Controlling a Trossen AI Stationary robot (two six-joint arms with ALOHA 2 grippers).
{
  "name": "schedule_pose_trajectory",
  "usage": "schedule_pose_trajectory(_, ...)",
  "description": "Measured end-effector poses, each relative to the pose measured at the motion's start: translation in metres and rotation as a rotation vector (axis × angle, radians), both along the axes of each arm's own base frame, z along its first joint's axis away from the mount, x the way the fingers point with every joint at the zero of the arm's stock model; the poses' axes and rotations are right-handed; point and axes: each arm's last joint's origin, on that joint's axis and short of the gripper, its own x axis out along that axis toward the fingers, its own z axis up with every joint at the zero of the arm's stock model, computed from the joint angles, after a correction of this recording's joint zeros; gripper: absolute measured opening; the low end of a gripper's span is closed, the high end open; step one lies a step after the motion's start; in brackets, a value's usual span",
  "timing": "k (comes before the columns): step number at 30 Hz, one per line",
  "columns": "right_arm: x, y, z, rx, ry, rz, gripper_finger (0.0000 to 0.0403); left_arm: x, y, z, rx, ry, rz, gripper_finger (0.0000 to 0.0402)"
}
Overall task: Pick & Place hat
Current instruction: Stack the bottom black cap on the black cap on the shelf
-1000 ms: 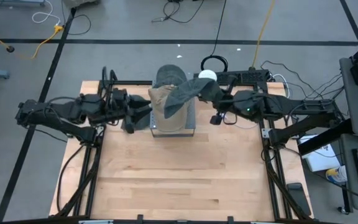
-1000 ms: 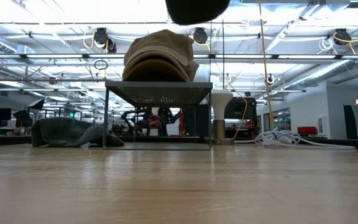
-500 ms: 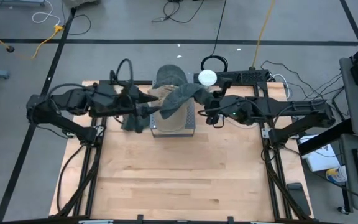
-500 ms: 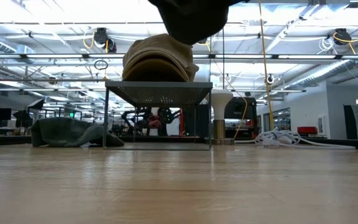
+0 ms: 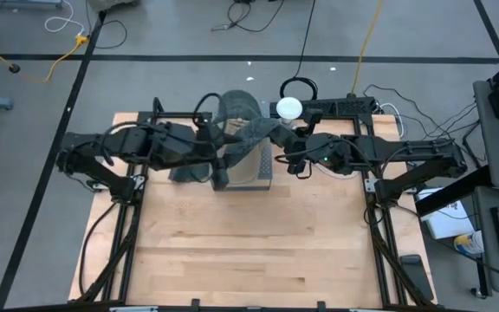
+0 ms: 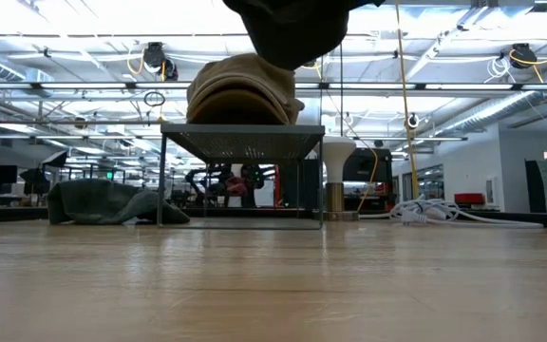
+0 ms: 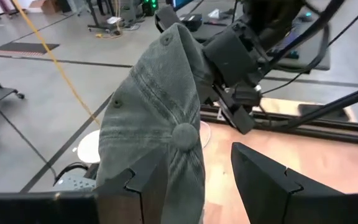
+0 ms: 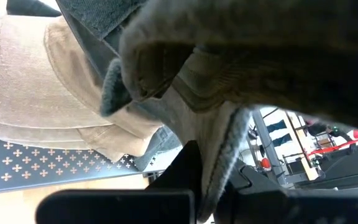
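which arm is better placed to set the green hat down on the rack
Right. The right gripper is shut on the green hat, holding it over the tan hat on the rack. The left gripper is open beside it, holding nothing.

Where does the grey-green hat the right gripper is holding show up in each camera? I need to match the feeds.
High view: grey-green hat stretched over the rack, between the two arms.
Low view: dark shape at the top edge, above the tan hat.
Left wrist view: fills the centre, the right gripper clamped on it.
Right wrist view: hangs across the top.
Shared landmark: the tan hat on the metal rack.
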Motion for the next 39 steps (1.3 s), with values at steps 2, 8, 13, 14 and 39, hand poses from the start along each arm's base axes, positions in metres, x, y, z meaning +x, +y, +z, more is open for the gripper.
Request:
schedule_pose_trajectory(2, 0.0, 0.0, 0.0, 0.0, 0.0, 0.0, 0.0005, 0.006, -0.001, -0.002, 0.012, 0.007, 0.017, 0.0179)
schedule_pose_trajectory(8, 0.0, 0.0, 0.0, 0.0, 0.0, 0.0, 0.0005, 0.013, -0.003, -0.005, 0.03, 0.013, 0.031, 0.0179)
schedule_pose_trajectory(13, 0.0, 0.0, 0.0, 0.003, -0.005, -0.002, 0.0005, 0.011, -0.001, -0.006, 0.052, 0.02, 0.091, 0.0179)
schedule_pose_trajectory(14, 0.0, 0.0, 0.0, 0.007, -0.008, -0.003, 0.0005, 0.011, -0.001, -0.006, 0.059, 0.023, 0.105, 0.0179)
schedule_pose_trajectory(39, 0.001, 0.002, 0.002, -0.002, -0.021, 0.014, 0.0005, 0.024, -0.004, -0.018, 0.053, 0.059, 0.146, 0.0042)
